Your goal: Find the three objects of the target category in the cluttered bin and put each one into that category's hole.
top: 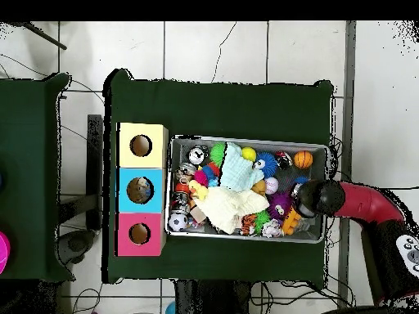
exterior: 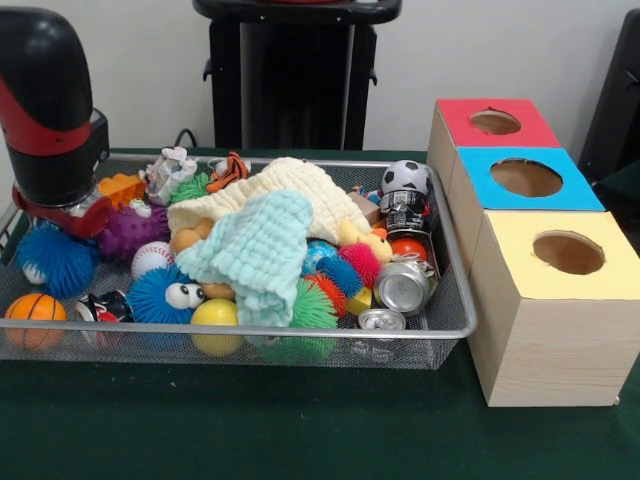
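The wire bin [exterior: 455,300] is still full: puffer balls, a soccer ball [exterior: 406,177], a baseball [exterior: 151,258], a small basketball [exterior: 35,308], drink cans [exterior: 403,285], and two knitted cloths, cream [exterior: 290,190] and mint [exterior: 262,250], lying over the middle of the heap. The target category cannot be told, but something pale shows inside the blue box's hole, so I judge the search may already be under way.

In the front view the arm [exterior: 50,110] hangs over the bin's nine o'clock end, just above the purple puffer [exterior: 130,232]. Its gripper is closed but hidden beneath the wrist, so whether it is holding anything I cannot tell.

At three o'clock of the bin stand three wooden boxes, topped red [exterior: 495,122], blue [exterior: 525,178] and yellow [exterior: 568,253], each with one round hole.

All rests on a dark green cloth-covered table [exterior: 250,430]. Overhead, a pale tiled floor [top: 213,49] surrounds it, with another green table [top: 29,180] at nine o'clock.
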Controlling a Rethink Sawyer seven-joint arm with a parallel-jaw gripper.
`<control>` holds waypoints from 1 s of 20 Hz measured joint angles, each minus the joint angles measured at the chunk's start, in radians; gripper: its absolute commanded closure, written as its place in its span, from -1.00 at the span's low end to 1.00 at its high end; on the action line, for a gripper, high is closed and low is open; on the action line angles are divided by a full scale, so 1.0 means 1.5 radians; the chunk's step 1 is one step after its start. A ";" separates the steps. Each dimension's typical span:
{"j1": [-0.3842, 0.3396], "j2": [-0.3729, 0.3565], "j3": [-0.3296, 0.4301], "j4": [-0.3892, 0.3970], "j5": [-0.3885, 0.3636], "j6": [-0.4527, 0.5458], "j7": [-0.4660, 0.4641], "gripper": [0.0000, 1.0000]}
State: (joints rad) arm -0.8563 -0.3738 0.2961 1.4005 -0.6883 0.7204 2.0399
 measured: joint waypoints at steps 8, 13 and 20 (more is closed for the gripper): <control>0.000 -0.015 0.003 0.008 0.005 0.000 0.000 1.00; 0.004 -0.035 0.008 0.025 0.019 0.000 0.000 1.00; 0.019 -0.059 0.011 0.045 0.037 0.000 0.000 1.00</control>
State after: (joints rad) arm -0.8283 -0.4620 0.3129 1.4676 -0.6331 0.7206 2.0399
